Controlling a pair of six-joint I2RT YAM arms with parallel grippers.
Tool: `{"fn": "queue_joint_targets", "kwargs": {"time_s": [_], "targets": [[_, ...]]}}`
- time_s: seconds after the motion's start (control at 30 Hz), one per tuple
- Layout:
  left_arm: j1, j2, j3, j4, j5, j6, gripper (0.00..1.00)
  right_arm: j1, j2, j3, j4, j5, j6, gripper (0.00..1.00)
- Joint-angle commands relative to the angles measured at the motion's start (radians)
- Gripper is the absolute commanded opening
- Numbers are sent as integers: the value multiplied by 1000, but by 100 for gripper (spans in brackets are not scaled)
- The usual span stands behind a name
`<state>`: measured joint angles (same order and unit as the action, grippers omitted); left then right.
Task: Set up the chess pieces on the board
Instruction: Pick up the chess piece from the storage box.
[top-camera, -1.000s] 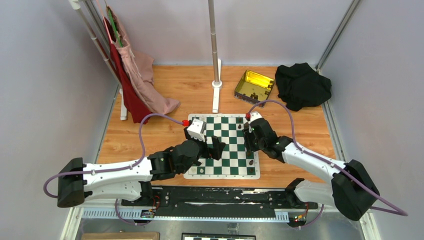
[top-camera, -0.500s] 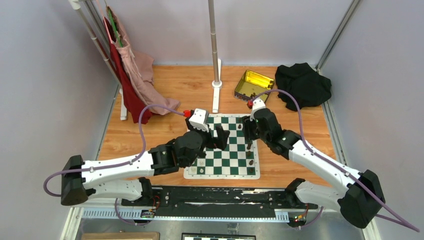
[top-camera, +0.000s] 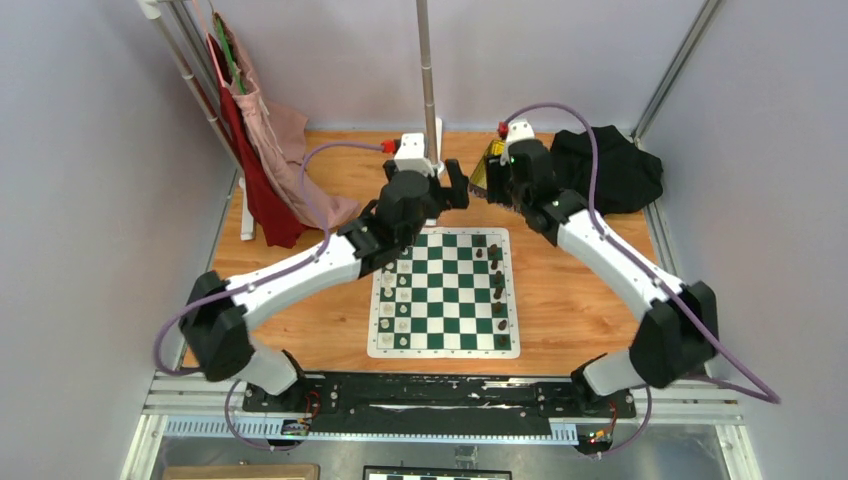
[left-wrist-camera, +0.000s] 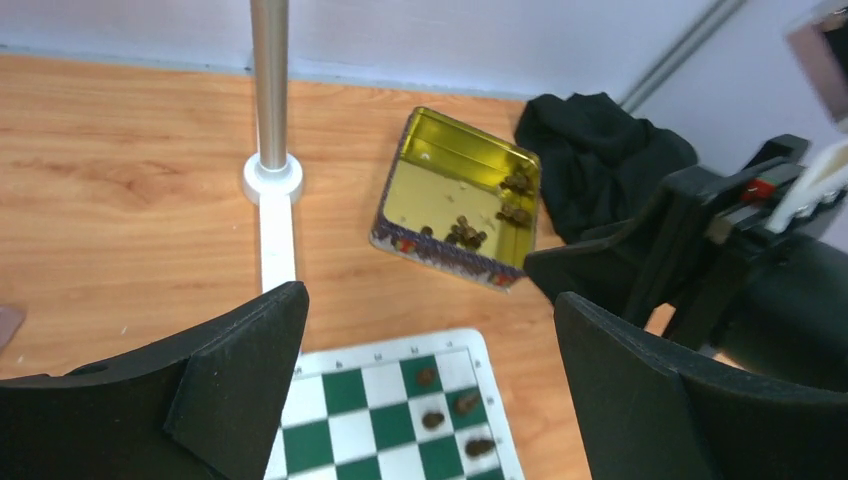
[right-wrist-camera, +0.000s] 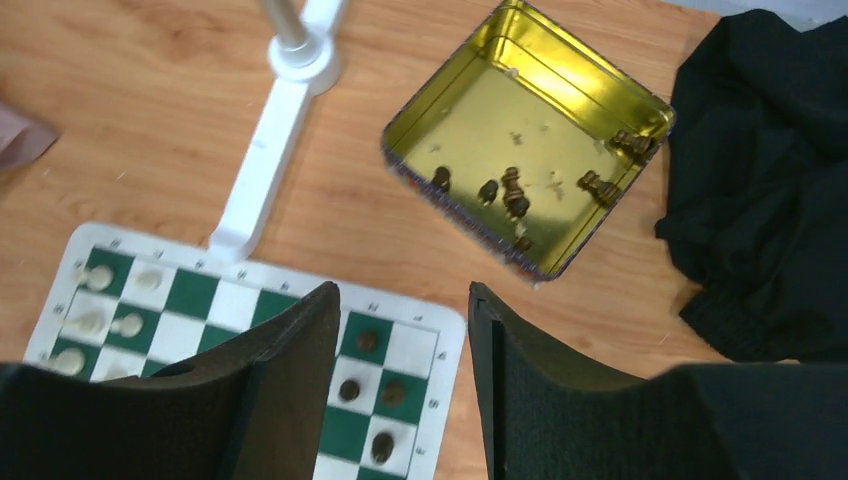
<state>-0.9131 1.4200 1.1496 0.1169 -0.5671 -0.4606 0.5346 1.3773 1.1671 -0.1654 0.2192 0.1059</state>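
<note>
Both arms are stretched over to the tin (right-wrist-camera: 520, 100) near the far edge of the desk, just right of the pole (top-camera: 428, 80). The left tool (left-wrist-camera: 432, 300) is spread as wide as it goes with nothing in it. The right tool (right-wrist-camera: 404, 292) is open and empty too, hanging just short of the tin. A handful of dark pieces (right-wrist-camera: 512, 190) sit loose in the tin, a few bunched near its near wall. More already line the right edge of the board (top-camera: 445, 300), mid-desk.

What worries me is two tools crowding one small tin, since they look close enough to bump. The pieces also look tipped over and huddled, so a grab could catch two, or pinch one crooked and drop it. And the tin looks light, so a nudge might skid it.
</note>
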Motion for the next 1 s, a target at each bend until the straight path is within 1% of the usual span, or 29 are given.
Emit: {"fn": "queue_joint_targets", "kwargs": {"time_s": [0.0,0.07,0.2,0.33,0.4,0.53,0.67,0.73,0.8,0.97], "targets": [[134,182,131,37,169,-64,100,-150,188,163,29,-90,-22,55],[182,284,209,17,237,-99,100,-208,309,267,14,-123,-13,55],[250,431,353,-94,322,-163,100,-294,537,544,-101,-151,7,54],[284,449,367,-172,362,-224,99,-348,681,783,-252,-185,37,54],[285,434,351,-189,361,-229,100,-359,719,851,-306,-162,39,54],[285,418,322,-214,362,-230,100,-392,753,876,-353,-146,68,54],[285,414,303,-232,364,-231,100,-426,778,880,-397,-163,79,54],[285,412,295,-230,365,-230,100,-433,776,859,-401,-195,65,52],[286,411,288,-220,366,-232,100,-429,762,824,-386,-265,33,48],[286,434,307,-224,388,-232,100,-427,744,778,-390,-314,-7,47]]}}
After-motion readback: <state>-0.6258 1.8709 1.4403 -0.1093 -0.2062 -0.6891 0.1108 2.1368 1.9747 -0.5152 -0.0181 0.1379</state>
